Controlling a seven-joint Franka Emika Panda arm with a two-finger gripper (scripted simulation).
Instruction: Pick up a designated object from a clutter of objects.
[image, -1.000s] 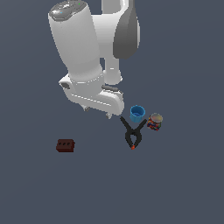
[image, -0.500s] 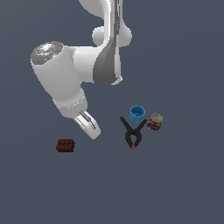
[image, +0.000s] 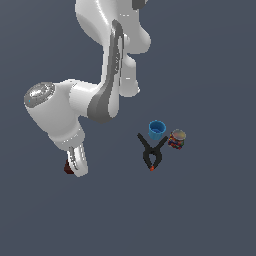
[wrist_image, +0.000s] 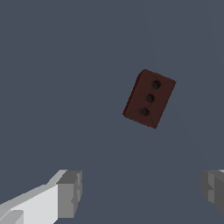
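The dark red-brown block (wrist_image: 149, 98) with three dark holes in a row lies flat on the grey floor, alone in the wrist view. My gripper (wrist_image: 142, 192) is open and empty above it, with grey fingertips (wrist_image: 70, 194) spread wide; the block lies off the line between them. In the exterior view my gripper (image: 77, 169) hangs over the block (image: 67, 168) and hides most of it. The rest of the clutter lies apart, toward the exterior view's right.
A small blue cup (image: 156, 130), a short multicoloured can (image: 176, 139) and a black spring clamp with an orange tip (image: 152, 153) sit close together. The floor is plain dark grey.
The arm has swung from near the cup and clamp toward the exterior view's left and lowered. The hand now sits over the block and covers most of it.
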